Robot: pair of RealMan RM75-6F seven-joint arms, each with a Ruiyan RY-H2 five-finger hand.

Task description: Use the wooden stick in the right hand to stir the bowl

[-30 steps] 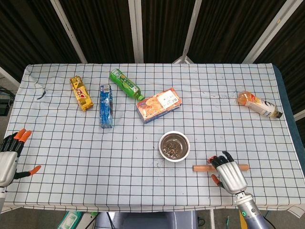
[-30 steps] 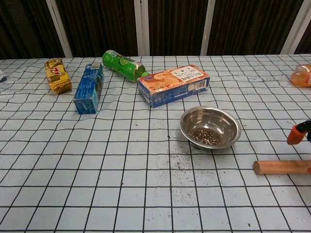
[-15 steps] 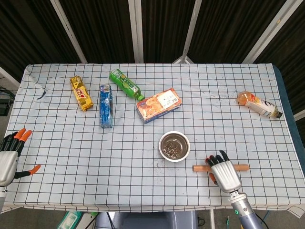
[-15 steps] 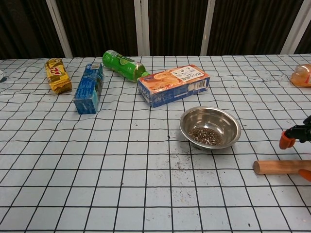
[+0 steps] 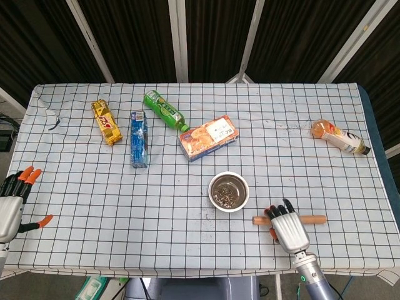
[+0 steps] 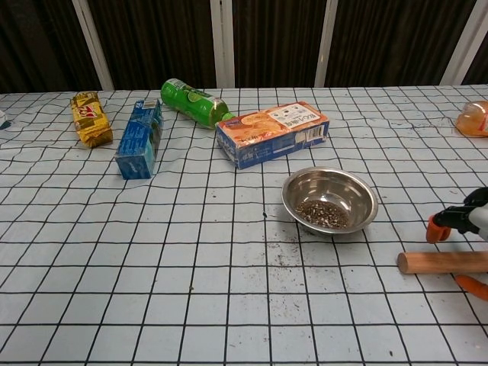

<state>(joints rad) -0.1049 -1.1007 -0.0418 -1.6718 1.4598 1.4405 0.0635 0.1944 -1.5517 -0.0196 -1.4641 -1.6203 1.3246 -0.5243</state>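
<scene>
The right hand [image 5: 288,226] lies palm-down over the round wooden stick [image 5: 314,219], which rests flat on the grid-patterned white tablecloth [image 5: 125,200] just to the right of the small round steel bowl [image 5: 229,191]. Its fingers [image 5: 280,209] are spread apart and reach across the stick's left part; in the chest view an orange fingertip [image 6: 435,226] hangs just beyond the stick and another sits on its near side — whether they actually grip or touch the wood cannot be told. The stick's two ends show on either side of the hand. The bowl holds a scatter of dark crumbs and stands apart from the hand.

The left hand [image 5: 14,203] sits at the table's left edge, holding nothing, its orange-tipped fingers apart — well away from the bowl
</scene>
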